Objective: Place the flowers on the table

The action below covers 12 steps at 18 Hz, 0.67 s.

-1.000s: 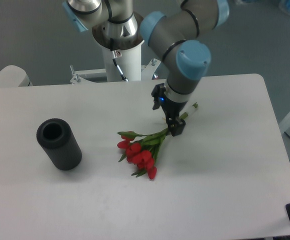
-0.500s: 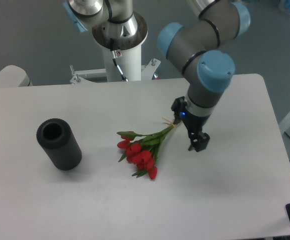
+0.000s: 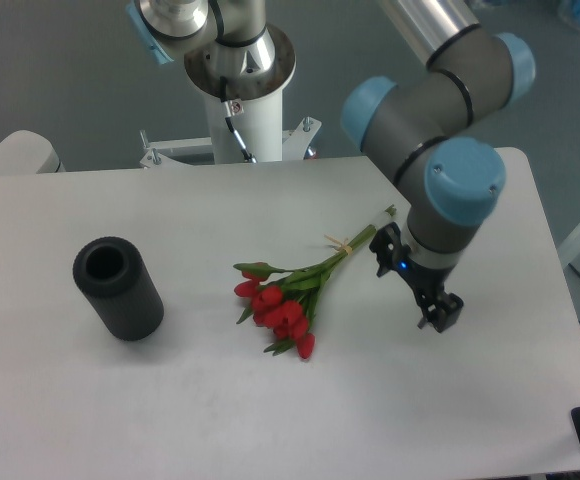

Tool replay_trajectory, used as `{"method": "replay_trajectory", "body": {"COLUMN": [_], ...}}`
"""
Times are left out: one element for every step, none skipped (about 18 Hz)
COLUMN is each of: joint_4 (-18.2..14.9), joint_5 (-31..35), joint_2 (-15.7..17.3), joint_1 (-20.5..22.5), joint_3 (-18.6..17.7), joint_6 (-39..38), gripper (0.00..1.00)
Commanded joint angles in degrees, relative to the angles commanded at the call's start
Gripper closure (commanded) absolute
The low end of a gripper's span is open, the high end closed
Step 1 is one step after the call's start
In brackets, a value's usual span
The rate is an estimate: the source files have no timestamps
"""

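The flowers (image 3: 292,290), a small bunch of red tulips with green stems and leaves, lie flat on the white table (image 3: 220,400) near its middle, stem ends pointing up and right toward the arm. My gripper (image 3: 438,313) hangs over the table to the right of the stem ends, clear of the bunch and holding nothing. Its fingers are dark and seen at an angle, so I cannot make out the gap between them.
A black cylinder (image 3: 118,287) stands on the table at the left, open end up. The arm's white base column (image 3: 240,110) rises behind the table's far edge. The table's right edge runs close to the gripper.
The gripper has let go of the stems and moved right and toward the front, away from the flowers. The flowers stay lying where they were.
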Motion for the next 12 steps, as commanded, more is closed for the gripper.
{"method": "replay_trajectory", "body": {"joint_4": [0.0, 0.0, 0.0, 0.1, 0.2, 0.2, 0.2, 0.3, 0.4, 0.4, 0.4, 0.4], "joint_5": [0.0, 0.0, 0.0, 0.0, 0.1, 0.3, 0.4, 0.4, 0.4, 0.4, 0.5, 0.5], "joint_2": [-0.6, -1.2, -1.7, -2.0, -2.1, -2.1, -2.2, -2.4, -2.4, -2.4, -2.4, -2.5], "joint_1": [0.0, 0.0, 0.0, -0.1, -0.1, -0.1, -0.1, -0.1, -0.1, -0.1, -0.2, -0.2], "joint_3": [0.8, 1.5, 1.9, 1.9, 2.0, 2.0, 2.0, 1.9, 1.9, 1.9, 1.8, 1.8], "joint_6": [-0.2, -0.2, -0.2, -0.2, -0.2, -0.2, -0.2, -0.2, -0.2, -0.2, -0.2, -0.2], "gripper": [0.00, 0.00, 0.00, 0.00, 0.00, 0.00, 0.00, 0.00, 0.00, 0.00, 0.00, 0.00]}}
